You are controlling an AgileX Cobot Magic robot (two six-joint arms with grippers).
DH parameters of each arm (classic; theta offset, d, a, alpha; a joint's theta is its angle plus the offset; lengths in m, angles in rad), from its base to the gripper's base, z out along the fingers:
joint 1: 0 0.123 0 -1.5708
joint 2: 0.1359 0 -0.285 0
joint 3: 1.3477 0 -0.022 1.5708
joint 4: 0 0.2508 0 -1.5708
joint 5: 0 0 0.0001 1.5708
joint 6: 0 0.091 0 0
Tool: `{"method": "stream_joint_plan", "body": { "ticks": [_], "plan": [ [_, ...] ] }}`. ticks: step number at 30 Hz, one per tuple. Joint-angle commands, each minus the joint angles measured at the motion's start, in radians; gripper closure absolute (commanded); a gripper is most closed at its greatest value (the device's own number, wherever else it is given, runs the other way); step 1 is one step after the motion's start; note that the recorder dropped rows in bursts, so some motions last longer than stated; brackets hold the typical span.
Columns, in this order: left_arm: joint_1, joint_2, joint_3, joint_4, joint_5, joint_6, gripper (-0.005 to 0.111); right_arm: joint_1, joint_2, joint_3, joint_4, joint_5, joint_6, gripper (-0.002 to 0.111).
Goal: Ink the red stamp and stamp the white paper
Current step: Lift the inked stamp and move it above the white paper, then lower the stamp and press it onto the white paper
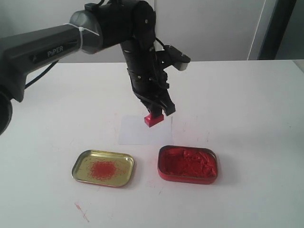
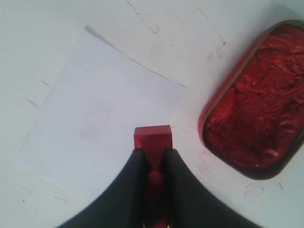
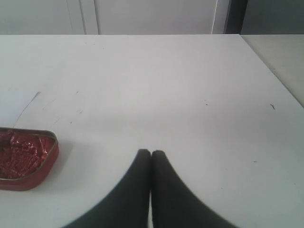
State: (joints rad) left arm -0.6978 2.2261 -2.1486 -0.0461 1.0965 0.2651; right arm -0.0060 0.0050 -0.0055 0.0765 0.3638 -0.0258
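Presently listed, from the left pincer outward.

- **Left pincer:** it is clamped on the narrow handle of the red stamp, with the foot turned downward.
- **Red stamp:** it is held over the edge of the white paper nearest the red tin of paste. Foot and sheet do not touch.
- **White paper:** a faint reddish square outline is seen on it in the left wrist view, just beside the stamp. It is judged a weak impression.
- **Red tin of paste:** it lies open and near the paper, its surface roughly worked.
- **Gold lid:** it is set beside the tin and smeared red inside.
- **Right pincer:** the jaws are together and empty over bare worktop.

Progress is judged late. The stamp is in hand and above the paper, but inking cannot be confirmed because the underside is hidden. A clear print is not yet shown.
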Motion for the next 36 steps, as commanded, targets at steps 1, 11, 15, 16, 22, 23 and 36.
{"method": "stream_joint_plan", "body": {
  "ticks": [1,11,15,16,22,23,36],
  "plan": [
    [0.047,-0.017,-0.005,-0.02,0.024,-0.007,0.107,-0.005,-0.005,0.006,0.001,-0.014,0.002,0.108],
    [0.116,-0.003,-0.005,-0.028,-0.001,-0.007,0.107,-0.005,-0.005,0.006,0.001,-0.014,0.002,0.108],
    [0.117,0.008,0.024,-0.028,-0.046,-0.007,0.107,-0.005,-0.005,0.006,0.001,-0.014,0.002,0.108],
    [0.117,0.015,0.032,-0.031,-0.059,-0.007,0.107,-0.005,-0.005,0.006,0.001,-0.014,0.002,0.108],
    [0.117,0.018,0.064,-0.043,-0.11,-0.007,0.107,-0.005,-0.005,0.006,0.001,-0.014,0.002,0.108],
    [0.117,0.018,0.069,-0.043,-0.112,-0.007,0.107,-0.005,-0.005,0.006,0.001,-0.014,0.002,0.108],
    [0.078,0.018,0.137,0.0,-0.197,-0.007,0.107,-0.005,-0.005,0.006,0.001,-0.014,0.002,0.108]
  ]
}}
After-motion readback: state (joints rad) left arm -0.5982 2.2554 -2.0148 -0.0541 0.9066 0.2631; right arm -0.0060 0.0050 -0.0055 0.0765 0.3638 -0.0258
